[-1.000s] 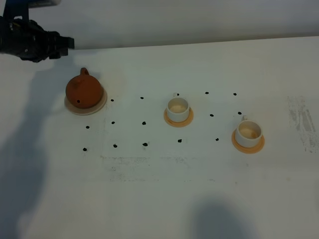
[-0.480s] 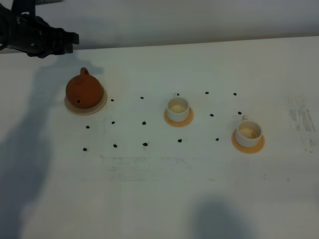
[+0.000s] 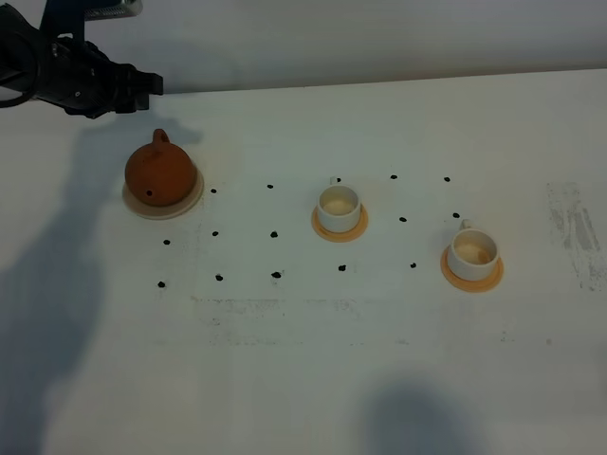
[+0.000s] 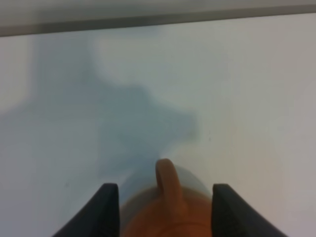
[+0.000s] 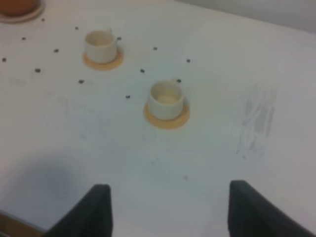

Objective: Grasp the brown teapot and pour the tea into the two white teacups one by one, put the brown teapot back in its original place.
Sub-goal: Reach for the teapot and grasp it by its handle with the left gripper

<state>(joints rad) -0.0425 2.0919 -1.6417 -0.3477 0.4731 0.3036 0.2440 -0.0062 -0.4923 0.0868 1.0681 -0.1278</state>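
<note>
Tabletop (image 3: pixel 379 360): white, with scattered black dots. My left pincer (image 3: pixel 150 83) hangs behind the teapot (image 3: pixel 159 175), jaws apart and empty. Its wrist view shows only the teapot's handle and a blurred, cut-off body between the fingers. My right pincer (image 5: pixel 173 210) is also apart and empty, and lies outside the high view. The teapot sits on the cream coaster (image 3: pixel 136 206). The middle cup (image 3: pixel 339 205) and right cup (image 3: pixel 471 249) stand on orange coasters (image 3: pixel 340 237).

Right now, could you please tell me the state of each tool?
Left tool: open, holding nothing, teapot not yet gripped.
Right tool: open, holding nothing.
</note>
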